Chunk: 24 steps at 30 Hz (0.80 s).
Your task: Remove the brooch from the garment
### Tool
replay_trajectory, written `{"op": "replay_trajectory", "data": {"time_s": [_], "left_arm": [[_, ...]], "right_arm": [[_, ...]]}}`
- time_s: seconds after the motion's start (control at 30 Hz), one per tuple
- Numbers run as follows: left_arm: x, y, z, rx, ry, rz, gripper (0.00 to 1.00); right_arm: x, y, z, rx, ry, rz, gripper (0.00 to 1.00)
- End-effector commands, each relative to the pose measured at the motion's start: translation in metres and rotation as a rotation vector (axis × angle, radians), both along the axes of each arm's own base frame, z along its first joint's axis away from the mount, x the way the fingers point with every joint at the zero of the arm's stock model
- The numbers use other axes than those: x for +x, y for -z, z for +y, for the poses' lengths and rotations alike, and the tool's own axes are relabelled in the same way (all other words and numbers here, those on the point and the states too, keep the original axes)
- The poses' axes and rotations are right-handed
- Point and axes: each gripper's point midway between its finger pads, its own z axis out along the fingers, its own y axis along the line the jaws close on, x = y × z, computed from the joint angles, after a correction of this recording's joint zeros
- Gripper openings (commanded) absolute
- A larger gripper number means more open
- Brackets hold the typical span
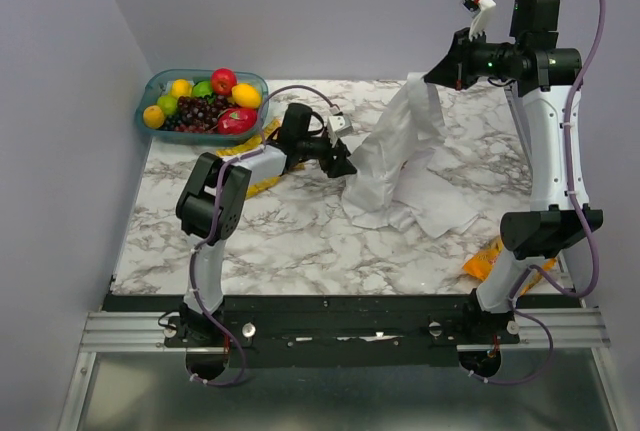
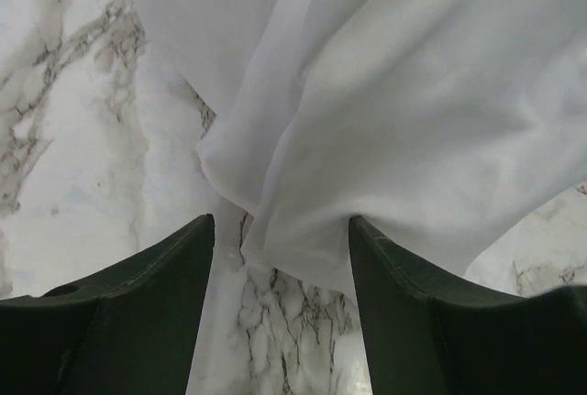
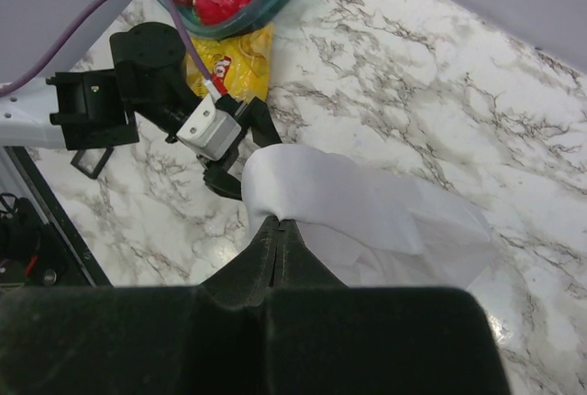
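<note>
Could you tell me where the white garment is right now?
In the top view the garment hangs right of centre from the right gripper, its lower folds pooled on the table, the left gripper at its left edge.

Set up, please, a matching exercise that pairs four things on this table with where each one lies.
Things:
1. white garment
2. fruit bowl
3. orange snack packet
4. yellow chip bag

Places:
A. far left corner of the table
B. near right edge of the table
C. partly under the left arm, just in front of the bowl
D. mid-table, one end pinched and lifted by the right fingers

Pairs: 1-D, 2-A, 3-B, 4-C
</note>
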Motion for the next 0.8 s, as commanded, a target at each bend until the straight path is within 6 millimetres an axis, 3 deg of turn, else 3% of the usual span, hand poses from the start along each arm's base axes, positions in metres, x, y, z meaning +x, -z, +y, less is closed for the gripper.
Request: {"op": "replay_trajectory", "data": {"time_s": [0.0, 0.13, 0.23, 0.27, 0.33, 0.37, 0.43, 0.53, 0.57, 0.63, 0.77], "left_arm": [[0.026, -0.017, -0.014, -0.070, -0.067, -0.060, 0.64], [0.021, -0.021, -0.015, -0.078, -0.052, -0.037, 0.56], [0.011, -0.022, -0.014, -0.076, -0.017, 0.003, 0.38], [0.008, -0.025, -0.015, -0.076, -0.010, 0.004, 0.25], [0.005, -0.025, -0.011, -0.061, -0.010, -0.004, 0.12], [0.006, -0.031, -0.008, -0.059, -0.018, -0.022, 0.00], [0.009, -0.034, -0.002, -0.052, -0.037, -0.036, 0.00], [0.025, -0.057, 0.018, -0.053, -0.102, -0.077, 0.00], [0.035, -0.075, 0.031, -0.060, -0.145, -0.114, 0.00], [0.046, -0.101, 0.046, -0.080, -0.190, -0.159, 0.00], [0.059, -0.185, 0.084, -0.141, -0.288, -0.291, 0.00]], "right_arm": [[-0.007, -0.012, -0.003, 0.002, 0.020, -0.020, 0.01], [-0.005, -0.010, -0.002, 0.003, 0.019, -0.015, 0.01], [-0.001, -0.008, -0.002, 0.004, 0.018, -0.013, 0.01], [0.000, -0.008, -0.002, 0.006, 0.021, -0.012, 0.01], [0.004, -0.005, -0.002, 0.007, 0.023, -0.008, 0.01], [0.005, -0.006, -0.003, 0.008, 0.023, -0.013, 0.01], [0.011, -0.004, -0.003, 0.003, 0.029, -0.014, 0.01], [0.021, -0.016, -0.011, -0.011, 0.061, -0.069, 0.01], [0.028, -0.015, -0.013, -0.013, 0.074, -0.075, 0.00], [0.042, -0.033, -0.022, -0.005, 0.127, -0.143, 0.00], [0.060, -0.062, -0.048, 0.013, 0.247, -0.262, 0.00]]}}
